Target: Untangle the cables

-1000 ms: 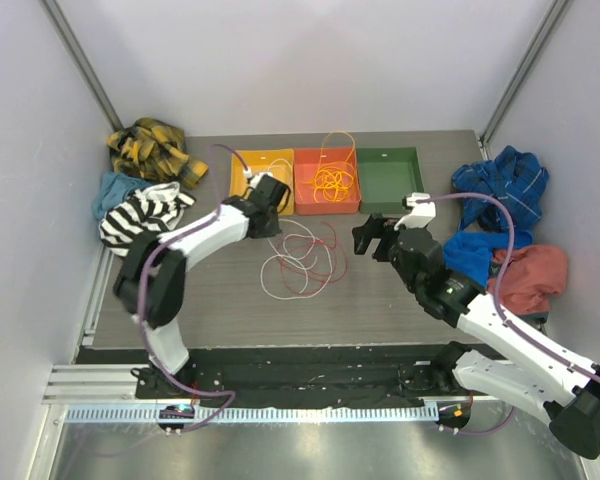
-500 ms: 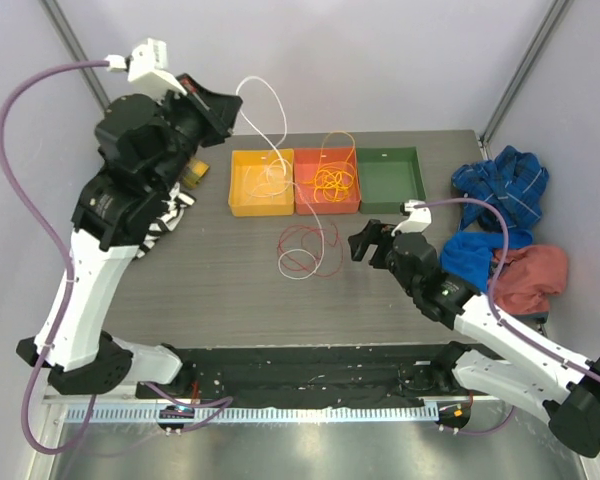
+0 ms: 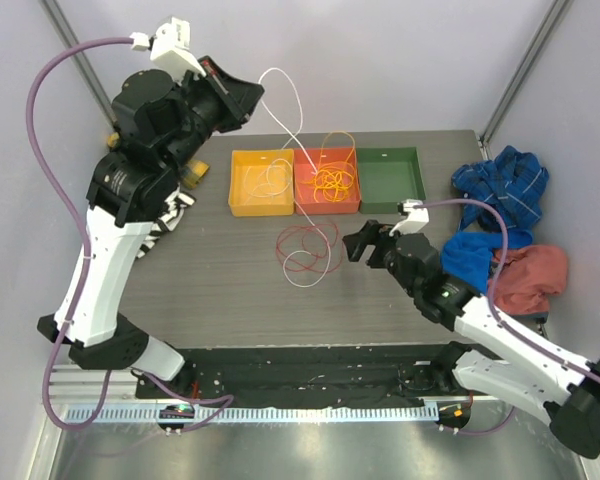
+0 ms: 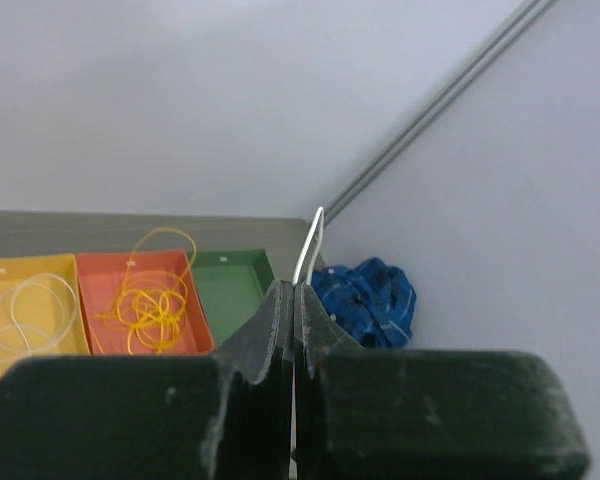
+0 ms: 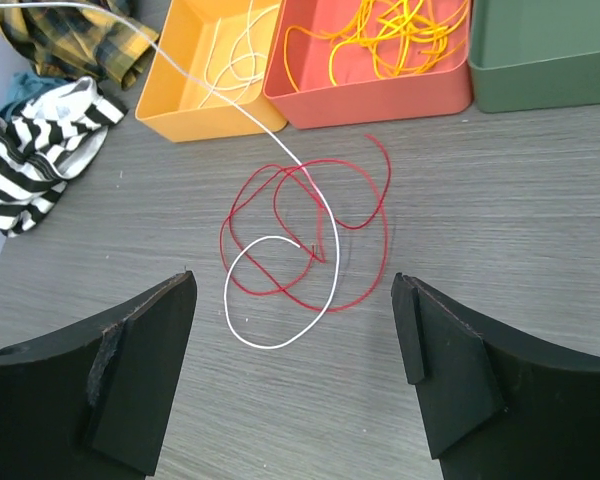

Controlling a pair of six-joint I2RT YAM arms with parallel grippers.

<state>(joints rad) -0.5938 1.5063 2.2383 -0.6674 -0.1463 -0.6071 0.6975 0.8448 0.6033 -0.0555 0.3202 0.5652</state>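
Cables are thin, light and limp, so I would pinch a single strand. The white cable hangs from the clenched left gripper down onto the red cable at the table's middle, while the right gripper beside it gapes, grasping nothing. At the far edge, the yellow tray holds a white loop, the red tray a yellow-orange cable, and the green tray none.

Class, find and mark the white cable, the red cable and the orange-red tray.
white cable [image 5: 265,346], right wrist view, bottom of its loop.
red cable [image 5: 386,215], right wrist view, right side of its outer loop.
orange-red tray [image 5: 380,100], right wrist view, near wall.
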